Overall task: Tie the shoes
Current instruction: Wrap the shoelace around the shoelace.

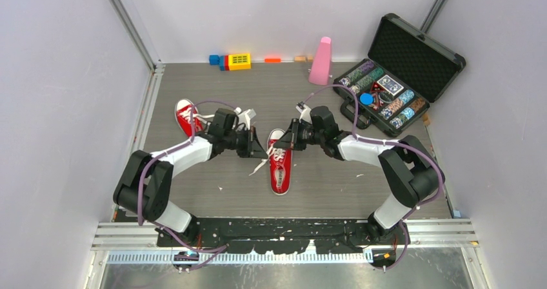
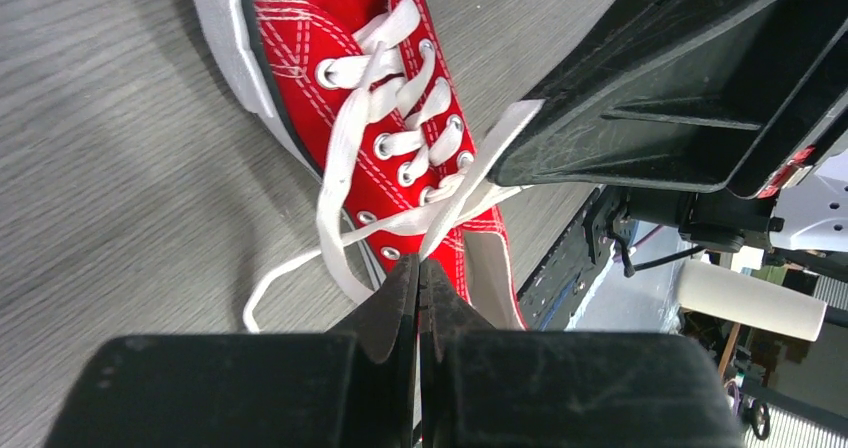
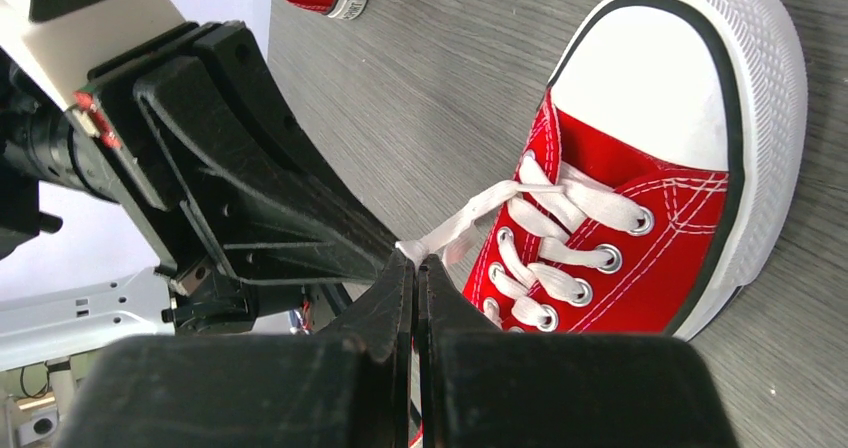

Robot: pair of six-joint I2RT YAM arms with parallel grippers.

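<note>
One red shoe (image 1: 279,169) with a white toe cap lies mid-table between my two grippers, its white laces loose. In the left wrist view (image 2: 300,48) a lace loop (image 2: 262,286) trails onto the table. My left gripper (image 1: 261,151) is shut on a lace strand at its tips (image 2: 420,260), just above the shoe's tongue. My right gripper (image 1: 288,140) is shut on another lace strand (image 3: 470,213) at its tips (image 3: 415,260), pulled taut from an upper eyelet. The grippers face each other, almost touching. The second red shoe (image 1: 186,116) lies behind my left arm.
An open black case of poker chips (image 1: 393,89) stands at the back right, with a pink cone-shaped object (image 1: 320,61) beside it. Coloured blocks (image 1: 235,61) line the back wall. Grey walls close in both sides.
</note>
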